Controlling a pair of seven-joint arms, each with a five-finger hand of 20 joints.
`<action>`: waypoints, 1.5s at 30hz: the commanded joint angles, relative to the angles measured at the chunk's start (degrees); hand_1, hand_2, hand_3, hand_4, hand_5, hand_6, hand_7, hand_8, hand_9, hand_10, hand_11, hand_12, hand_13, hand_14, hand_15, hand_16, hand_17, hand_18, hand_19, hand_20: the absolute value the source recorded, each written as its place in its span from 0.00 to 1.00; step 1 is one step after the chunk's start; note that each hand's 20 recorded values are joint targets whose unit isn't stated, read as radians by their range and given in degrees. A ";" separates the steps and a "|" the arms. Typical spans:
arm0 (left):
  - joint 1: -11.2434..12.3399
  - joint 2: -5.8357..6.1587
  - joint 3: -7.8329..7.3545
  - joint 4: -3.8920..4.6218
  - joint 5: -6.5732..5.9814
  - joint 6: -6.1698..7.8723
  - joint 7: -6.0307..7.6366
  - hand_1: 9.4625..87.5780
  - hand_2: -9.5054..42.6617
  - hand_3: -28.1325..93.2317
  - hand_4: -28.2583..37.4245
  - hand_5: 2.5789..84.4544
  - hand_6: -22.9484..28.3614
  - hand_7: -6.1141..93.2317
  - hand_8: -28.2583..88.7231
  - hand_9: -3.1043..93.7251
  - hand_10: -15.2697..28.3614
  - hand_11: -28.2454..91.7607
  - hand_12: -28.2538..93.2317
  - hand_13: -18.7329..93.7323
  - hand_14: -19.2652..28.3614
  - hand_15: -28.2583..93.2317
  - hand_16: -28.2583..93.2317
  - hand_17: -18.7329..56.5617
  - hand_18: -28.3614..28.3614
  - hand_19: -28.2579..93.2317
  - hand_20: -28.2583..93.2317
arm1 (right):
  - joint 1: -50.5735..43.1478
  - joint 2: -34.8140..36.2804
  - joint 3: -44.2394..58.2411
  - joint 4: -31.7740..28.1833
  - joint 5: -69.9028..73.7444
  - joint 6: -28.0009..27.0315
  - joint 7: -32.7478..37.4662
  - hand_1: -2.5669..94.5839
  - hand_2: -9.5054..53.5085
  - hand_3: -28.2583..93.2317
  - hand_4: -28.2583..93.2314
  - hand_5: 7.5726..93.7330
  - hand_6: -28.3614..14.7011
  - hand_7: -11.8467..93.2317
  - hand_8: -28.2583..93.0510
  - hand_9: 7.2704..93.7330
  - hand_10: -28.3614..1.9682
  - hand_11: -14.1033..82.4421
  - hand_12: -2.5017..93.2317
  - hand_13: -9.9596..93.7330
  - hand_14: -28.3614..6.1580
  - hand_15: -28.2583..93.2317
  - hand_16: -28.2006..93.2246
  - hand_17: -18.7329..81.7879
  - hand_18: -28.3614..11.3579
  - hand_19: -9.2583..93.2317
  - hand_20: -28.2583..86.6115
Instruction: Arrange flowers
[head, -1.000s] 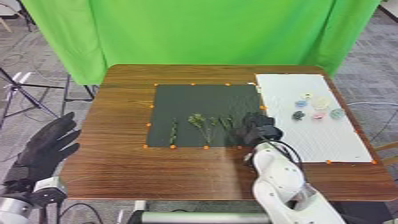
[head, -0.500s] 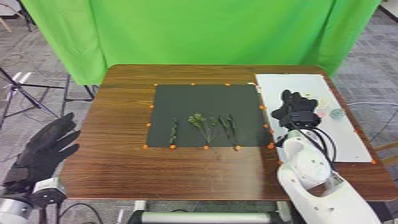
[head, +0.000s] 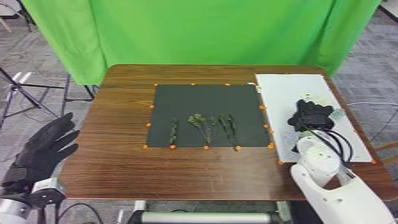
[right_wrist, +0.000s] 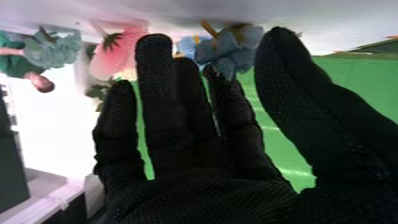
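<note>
Green cloth (head: 213, 35) hangs as the backdrop, and before it stands a brown wooden table (head: 111, 160). From that table's near side comes my right hand (head: 311, 115), gloved in black, over a white textured sheet (head: 282, 90). I have it wide, fingers straight and thumb set well apart from them. In the right wrist view, a pale blue flower (right_wrist: 227, 56) shows by the gap between thumb and fingers; whether it touches the glove, I cannot tell. Just beside the fingers is a pink flower (right_wrist: 115, 52), and farther out from them, past the pink one, a teal flower (right_wrist: 51, 51). Beyond the fingertips, in the head view, lies a small pale yellow flower (head: 308, 95). Left of the hand is a dark mat (head: 204, 100), edged with orange markers (head: 193, 84), bearing a narrow green stem (head: 173, 132), a branching leafy sprig (head: 199, 121) and some long slender stems (head: 228, 130). Well apart, off the table's left edge, my left hand (head: 43, 147) has its fingers loosely extended.
</note>
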 joint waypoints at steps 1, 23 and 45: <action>1.03 -0.14 -0.52 -0.38 -0.19 -0.11 0.21 0.19 0.15 0.81 0.02 0.21 0.46 0.28 0.15 0.23 0.55 0.31 0.40 0.28 0.66 0.37 0.29 0.08 0.82 0.52 0.31 | -0.99 -0.11 -1.01 2.89 -0.45 8.03 -4.59 0.50 0.00 0.88 0.00 0.53 0.69 0.60 0.25 0.75 0.72 0.40 0.52 0.76 0.70 0.68 0.50 0.43 0.22 0.85 0.67; 1.17 1.67 -4.77 -1.69 -1.23 -0.32 1.40 0.19 0.14 0.81 0.02 0.21 0.46 0.28 0.15 0.23 0.56 0.31 0.39 0.28 0.66 0.37 0.28 0.08 0.82 0.52 0.31 | 5.21 -3.95 -8.68 -9.16 4.12 12.58 -13.20 0.54 0.00 0.91 0.00 0.73 0.68 0.57 0.30 0.90 0.74 0.43 0.61 0.85 0.69 0.76 0.48 0.49 0.20 0.89 0.69; -1.24 6.46 -5.24 -0.51 -1.31 1.11 0.82 0.19 0.14 0.81 0.02 0.21 0.46 0.28 0.15 0.22 0.55 0.31 0.40 0.28 0.66 0.36 0.29 0.08 0.82 0.51 0.31 | 19.89 -20.02 -34.58 -0.26 -2.13 0.94 -24.72 0.51 0.00 0.92 0.03 0.74 0.69 0.57 0.31 0.91 0.72 0.42 0.61 0.84 0.67 0.77 0.48 0.48 0.20 0.88 0.69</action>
